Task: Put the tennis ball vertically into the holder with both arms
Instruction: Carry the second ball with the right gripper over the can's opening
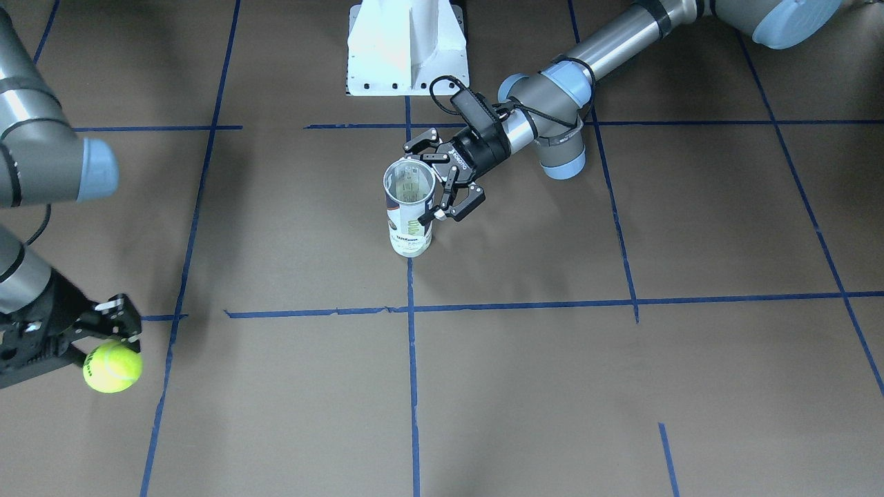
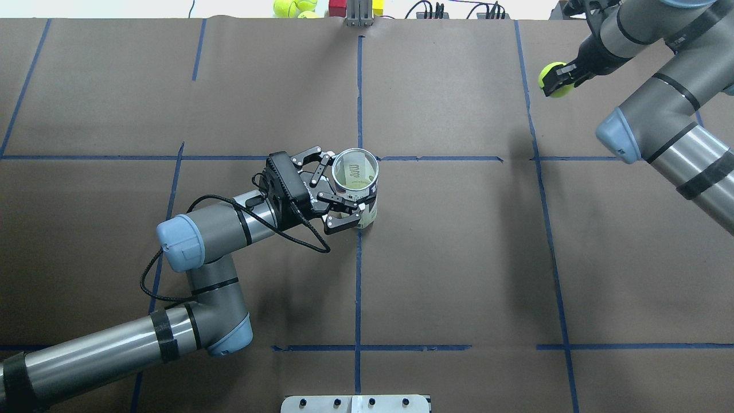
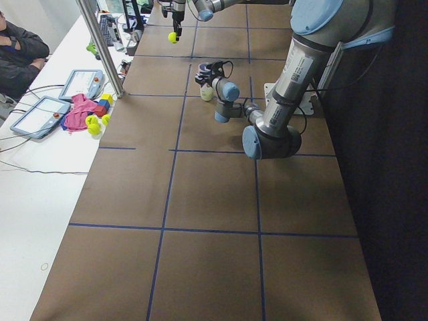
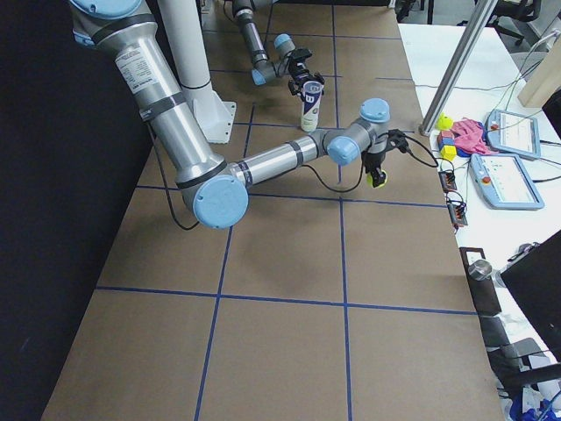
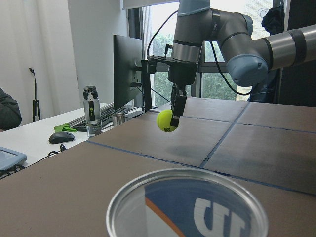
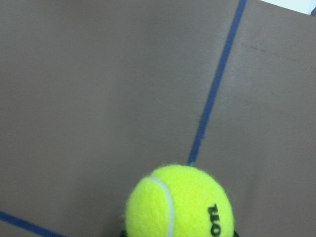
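Note:
The holder (image 1: 409,207) is a clear tube with a silver rim and a white-and-navy label. It stands upright at the table's middle (image 2: 370,189). My left gripper (image 1: 416,183) is open, with its jaws spread on either side of the tube's upper body (image 2: 345,189). The left wrist view shows the tube's rim (image 5: 187,197), with my right arm beyond it. My right gripper (image 2: 559,80) is shut on a yellow tennis ball (image 2: 554,79). It holds the ball well above the table, far to the right of the holder (image 1: 112,368). The ball fills the bottom of the right wrist view (image 6: 180,202).
The white pedestal base (image 1: 407,48) stands behind the holder on the robot's side. Spare tennis balls (image 2: 292,7) and blocks lie beyond the table's far edge. A side bench holds tablets and toys (image 3: 90,117) beside a metal post (image 3: 100,47).

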### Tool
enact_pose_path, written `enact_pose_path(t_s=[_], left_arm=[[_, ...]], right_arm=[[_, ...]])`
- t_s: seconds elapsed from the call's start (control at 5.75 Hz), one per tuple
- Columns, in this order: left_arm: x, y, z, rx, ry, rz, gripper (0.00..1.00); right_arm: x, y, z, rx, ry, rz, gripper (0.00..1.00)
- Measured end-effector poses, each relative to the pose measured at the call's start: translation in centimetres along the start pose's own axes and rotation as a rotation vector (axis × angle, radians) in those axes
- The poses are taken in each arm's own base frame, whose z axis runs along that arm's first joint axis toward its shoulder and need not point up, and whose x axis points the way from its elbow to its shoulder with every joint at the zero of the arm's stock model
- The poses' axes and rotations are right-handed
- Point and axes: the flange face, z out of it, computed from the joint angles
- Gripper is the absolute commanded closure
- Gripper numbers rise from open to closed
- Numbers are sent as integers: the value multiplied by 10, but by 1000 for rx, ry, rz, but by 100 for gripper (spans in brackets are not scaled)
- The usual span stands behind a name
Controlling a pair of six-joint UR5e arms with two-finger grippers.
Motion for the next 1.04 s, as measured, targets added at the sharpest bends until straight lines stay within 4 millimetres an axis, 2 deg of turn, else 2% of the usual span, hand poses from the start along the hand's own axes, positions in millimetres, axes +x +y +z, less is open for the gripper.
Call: enact_pose_path(t_s=[0.35, 0.52, 0.7, 0.87, 1.04], left_arm=[[0, -1, 1, 2, 0, 0, 4], [0, -1, 1, 2, -2, 0, 4], [0, -1, 1, 2, -4, 0, 4], [1, -1, 1, 1, -4, -1, 4], [1, 0, 1, 1, -5, -1, 4]], right_arm=[[-132, 37, -75, -34, -47, 145, 93], [-193, 50, -97, -40, -55, 209, 92], [-251, 58, -110, -44, -49, 256, 90], [-296, 64, -120, -48, -46, 291, 89], [-330, 69, -126, -51, -45, 320, 87]])
